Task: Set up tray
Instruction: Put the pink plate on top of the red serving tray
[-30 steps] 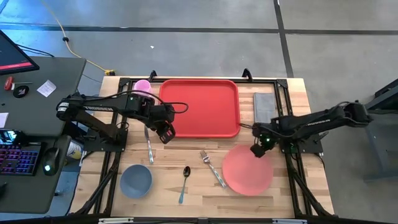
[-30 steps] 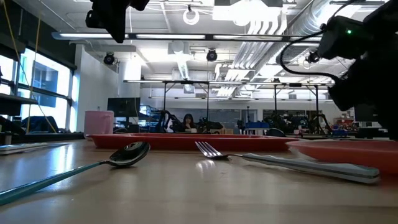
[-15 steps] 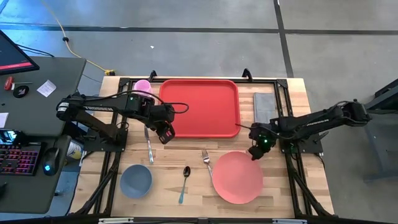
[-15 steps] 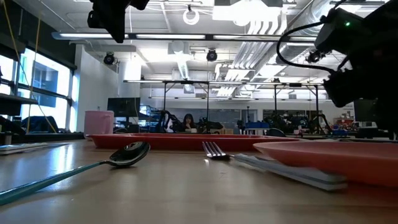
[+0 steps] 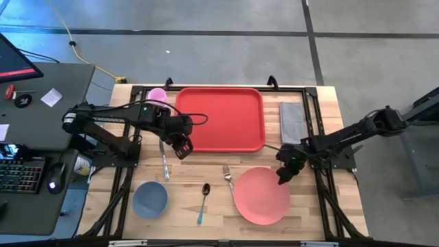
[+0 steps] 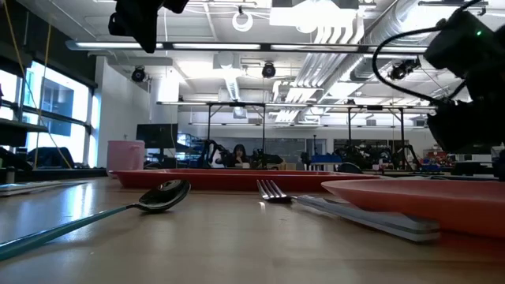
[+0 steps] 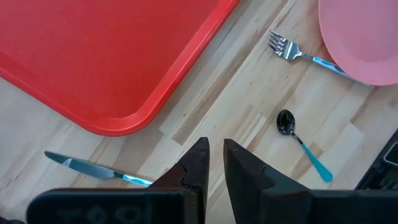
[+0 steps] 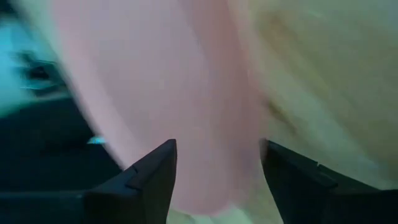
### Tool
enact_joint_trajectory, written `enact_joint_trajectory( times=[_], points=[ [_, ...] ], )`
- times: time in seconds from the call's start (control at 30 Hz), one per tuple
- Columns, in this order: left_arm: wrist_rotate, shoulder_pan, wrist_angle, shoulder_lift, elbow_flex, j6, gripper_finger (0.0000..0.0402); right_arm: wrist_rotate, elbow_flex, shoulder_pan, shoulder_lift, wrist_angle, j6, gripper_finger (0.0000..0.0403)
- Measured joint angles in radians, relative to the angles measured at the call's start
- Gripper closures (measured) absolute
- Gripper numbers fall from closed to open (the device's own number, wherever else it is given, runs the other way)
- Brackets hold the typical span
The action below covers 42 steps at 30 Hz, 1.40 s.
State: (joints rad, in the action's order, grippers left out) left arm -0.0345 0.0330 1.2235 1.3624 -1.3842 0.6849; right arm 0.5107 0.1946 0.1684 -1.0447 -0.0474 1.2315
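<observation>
Change: plate [image 5: 261, 194] slid left onto fork [image 5: 228, 174] handle, now settled; right end effector [image 5: 283, 175] shifted over its right edge.
Right end effector: fingers spread, plate rim between, unclamped.
Left end effector [image 5: 183, 145]: nearly closed, empty, by tray corner.
Tray [image 5: 221, 117]: on surface, far side, bare.
Meaning: tray unloaded; plate not lifted.

right gripper [image 5: 282, 177] shifted onto plate [image 5: 260, 199], plate slid left

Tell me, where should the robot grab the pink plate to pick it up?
Probably the plate's thin rim on the right arm's side, where the right gripper hovers open. The plate lies flat, so only its edge fits between fingers; the fork crowds the opposite edge.
</observation>
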Motion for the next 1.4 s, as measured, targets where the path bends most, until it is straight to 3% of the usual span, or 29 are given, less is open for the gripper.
enact_joint_trajectory(
  times=[0.13,0.27,0.8,1.0,1.17,1.4],
  points=[
    [0.002,0.0,0.008,0.0,0.0,0.0,0.0316,-0.025,-0.076,0.006,0.002,0.236,0.077,0.0173],
    [0.016,0.0,0.007,0.0,0.0,0.0,0.0316,-0.074,-0.116,0.013,0.002,0.307,0.087,0.0195],
    [0.027,0.0,0.007,0.0,0.0,0.0,0.0316,-0.149,-0.129,0.05,0.007,0.315,-0.008,0.0394],
    [0.025,0.0,0.006,0.0,0.0,-0.004,0.0316,-0.197,-0.133,0.046,0.055,0.377,0.035,0.0399],
    [0.051,0.0,0.031,0.0,-0.029,0.0,0.0316,-0.21,-0.133,0.025,0.138,0.452,0.17,0.04],
    [-0.012,0.0,0.06,0.0,-0.178,-0.015,0.0316,-0.455,-0.123,-0.081,0.219,0.499,0.238,0.0401]
  ],
)
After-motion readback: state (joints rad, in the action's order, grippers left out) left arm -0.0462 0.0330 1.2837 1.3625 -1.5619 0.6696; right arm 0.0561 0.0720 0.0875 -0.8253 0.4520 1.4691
